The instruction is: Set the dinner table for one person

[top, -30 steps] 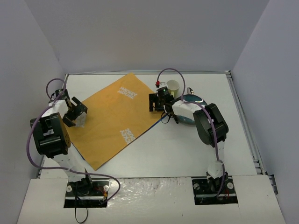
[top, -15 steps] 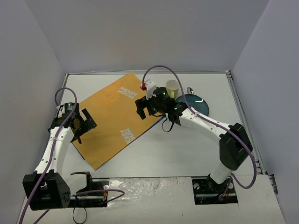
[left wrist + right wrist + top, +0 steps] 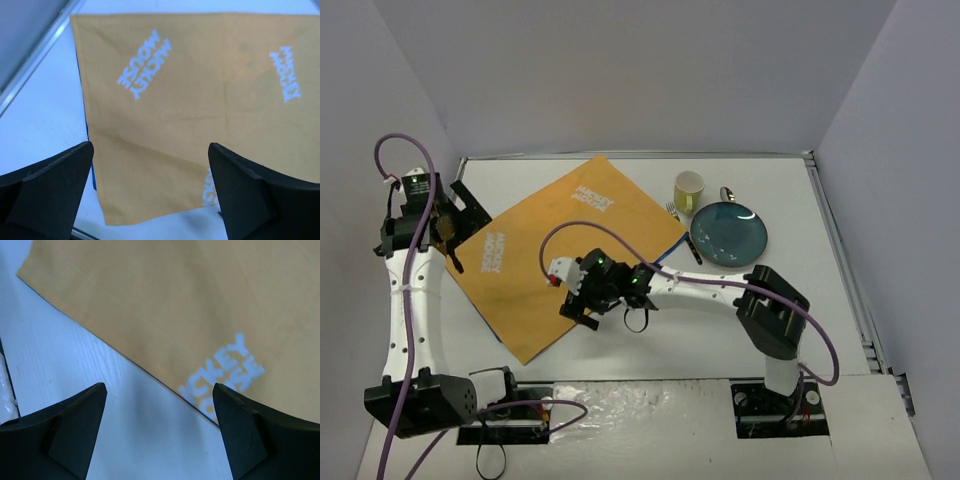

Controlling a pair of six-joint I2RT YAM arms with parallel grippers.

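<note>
Both arms were over the dinner table, the white top that filled the floor of the enclosure and carried everything else. An orange placemat with white lettering lay flat on its left-centre part, turned diagonally to the table edges. The left gripper was raised above the mat's left corner, fingers spread wide, nothing between them. The right gripper hung over the mat's near-right edge, where orange cloth met bare white table, jaws likewise spread and empty. To the right of the mat sat a dark teal plate, with a pale cup near its far-left rim, a fork between mat and plate, and a spoon at the plate's far rim.
</note>
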